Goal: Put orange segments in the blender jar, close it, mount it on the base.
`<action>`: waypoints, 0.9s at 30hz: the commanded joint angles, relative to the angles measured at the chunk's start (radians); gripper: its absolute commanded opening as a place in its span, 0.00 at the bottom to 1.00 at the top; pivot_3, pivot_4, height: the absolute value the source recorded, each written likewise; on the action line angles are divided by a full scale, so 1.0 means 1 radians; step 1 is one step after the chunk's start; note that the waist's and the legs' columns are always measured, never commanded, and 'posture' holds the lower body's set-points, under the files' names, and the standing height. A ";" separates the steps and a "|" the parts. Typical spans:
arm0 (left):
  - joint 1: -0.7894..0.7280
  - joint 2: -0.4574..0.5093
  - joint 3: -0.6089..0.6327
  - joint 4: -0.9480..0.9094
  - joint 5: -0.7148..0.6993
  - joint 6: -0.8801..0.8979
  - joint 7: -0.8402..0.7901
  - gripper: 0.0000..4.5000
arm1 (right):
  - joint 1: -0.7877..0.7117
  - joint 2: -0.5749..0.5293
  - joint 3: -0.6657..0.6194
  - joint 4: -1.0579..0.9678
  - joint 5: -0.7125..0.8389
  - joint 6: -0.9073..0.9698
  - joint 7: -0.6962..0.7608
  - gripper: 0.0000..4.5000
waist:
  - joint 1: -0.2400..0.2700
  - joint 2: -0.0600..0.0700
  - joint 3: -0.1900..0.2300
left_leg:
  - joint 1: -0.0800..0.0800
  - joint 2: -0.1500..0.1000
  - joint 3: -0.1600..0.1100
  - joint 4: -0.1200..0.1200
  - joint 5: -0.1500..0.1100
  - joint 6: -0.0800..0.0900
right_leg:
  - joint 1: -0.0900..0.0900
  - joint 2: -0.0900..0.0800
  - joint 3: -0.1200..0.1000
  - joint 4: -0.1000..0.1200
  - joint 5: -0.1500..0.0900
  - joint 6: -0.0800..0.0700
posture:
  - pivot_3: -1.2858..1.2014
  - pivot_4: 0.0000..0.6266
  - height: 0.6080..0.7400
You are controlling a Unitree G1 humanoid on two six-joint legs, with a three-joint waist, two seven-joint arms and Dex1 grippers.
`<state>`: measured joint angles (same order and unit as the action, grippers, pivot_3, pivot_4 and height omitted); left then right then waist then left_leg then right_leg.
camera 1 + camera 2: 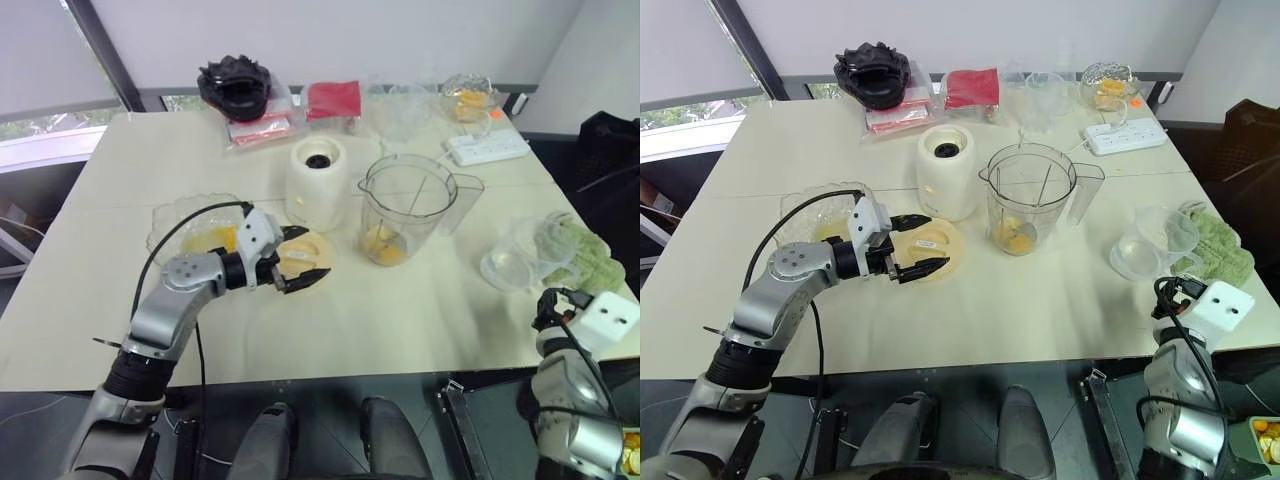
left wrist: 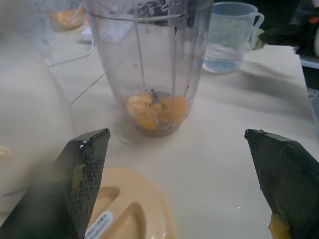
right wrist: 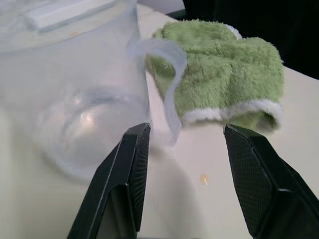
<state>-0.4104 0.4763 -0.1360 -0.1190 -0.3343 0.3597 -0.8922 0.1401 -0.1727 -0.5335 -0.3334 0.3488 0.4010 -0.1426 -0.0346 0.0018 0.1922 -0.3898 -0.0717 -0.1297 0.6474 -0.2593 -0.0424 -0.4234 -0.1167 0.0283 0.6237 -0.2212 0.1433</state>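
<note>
Left eye view takes in a broad, smooth cream table [image 1: 420, 320] carrying everything. Near its middle stands the blender jar [image 1: 405, 205], a tall clear plastic pitcher with spout and side handle, uncapped, apart from its mount. Just to its left, not touching, sits the base [image 1: 318, 185], a squat cream-white cylinder with a round black socket on top. Toward the table's right edge a clear handled measuring jug [image 3: 84, 99] stands beside a fluffy green cloth [image 3: 224, 74] with a pale trim. A flat, round, pale-yellow lid [image 1: 935, 245] lies in front of the base. The left hand [image 1: 295, 262] hovers over this lid, its two black textured fingers [image 2: 82, 174] spread wide, gripping nothing. The right hand [image 3: 184, 169], at the table's right edge, has its fingers parted and empty, aimed at the jug. Glossy orange segments [image 2: 154, 109] lie heaped round the black blade hub in the jar's bottom.
</note>
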 commanded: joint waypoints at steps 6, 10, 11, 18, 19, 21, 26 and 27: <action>-0.143 0.044 0.047 0.119 -0.025 -0.007 -0.085 1.00 | 0.258 -0.077 -0.015 -0.493 0.277 0.269 0.114 0.53 | 0.016 -0.001 0.000 | 0.000 0.001 -0.001 0.000 0.000 0.000 | 0.000 0.001 0.000 -0.001 0.000 0.000 | 0.52 0.24 1.00; -0.260 0.063 0.038 0.255 -0.011 -0.018 -0.160 1.00 | 0.320 -0.228 -0.058 -0.606 0.386 0.357 0.204 0.53 | 0.023 -0.003 -0.001 | 0.000 0.001 -0.001 0.001 0.000 0.000 | 0.002 0.001 -0.001 -0.002 -0.002 -0.002 | 0.52 0.24 1.00; -0.290 0.073 0.024 0.292 -0.005 -0.010 -0.194 1.00 | 0.323 -0.281 -0.062 -0.626 0.403 0.369 0.236 0.53 | 0.023 -0.003 -0.001 | 0.000 0.001 -0.001 0.002 0.000 0.000 | 0.003 0.001 -0.002 -0.003 -0.002 -0.002 | 0.52 0.24 1.00; -0.437 0.086 -0.096 0.573 0.119 -0.143 -0.384 1.00 | 0.274 -0.513 -0.019 -0.705 0.490 0.430 0.347 0.53 | 0.023 -0.005 0.000 | -0.001 0.001 0.000 0.001 0.000 0.000 | 0.004 0.001 -0.002 -0.006 -0.001 0.001 | 0.52 0.24 1.00; -0.465 0.071 -0.108 0.638 0.142 -0.183 -0.396 1.00 | 0.255 -0.529 -0.008 -0.710 0.514 0.431 0.346 0.53 | 0.024 -0.005 0.000 | -0.001 0.001 -0.001 0.001 0.000 0.000 | 0.004 0.001 -0.002 -0.006 -0.001 0.001 | 0.52 0.24 1.00; -0.533 0.032 -0.128 0.794 0.188 -0.262 -0.413 1.00 | 0.230 -0.567 0.017 -0.714 0.550 0.417 0.341 0.53 | 0.027 -0.007 0.001 | -0.001 0.001 -0.001 0.002 0.000 0.000 | 0.004 0.001 -0.002 -0.007 -0.001 0.001 | 0.52 0.24 1.00; -0.681 -0.034 -0.168 1.135 0.318 -0.494 -0.410 0.89 | 0.177 -0.613 0.075 -0.714 0.592 0.377 0.255 0.54 | 0.030 -0.014 0.002 | -0.002 0.000 -0.001 0.002 0.000 0.001 | 0.005 0.000 -0.003 -0.009 -0.001 0.002 | 0.52 0.24 1.00; -0.706 -0.046 -0.170 1.187 0.338 -0.518 -0.398 0.83 | 0.173 -0.621 0.085 -0.714 0.601 0.369 0.238 0.54 | 0.031 -0.015 0.003 | -0.003 0.000 -0.001 0.002 -0.001 0.001 | 0.005 0.000 -0.003 -0.010 -0.001 0.002 | 0.52 0.24 1.00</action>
<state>-1.0635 0.4380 -0.3025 0.9953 -0.0349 -0.0900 -1.3039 0.3215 -0.7732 -0.4560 -1.0184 0.9269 0.8034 0.1280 -0.0040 -0.0128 0.1948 -0.3926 -0.0718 -0.1310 0.6493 -0.2600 -0.0410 -0.4187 -0.1169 0.0251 0.6141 -0.2219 0.1452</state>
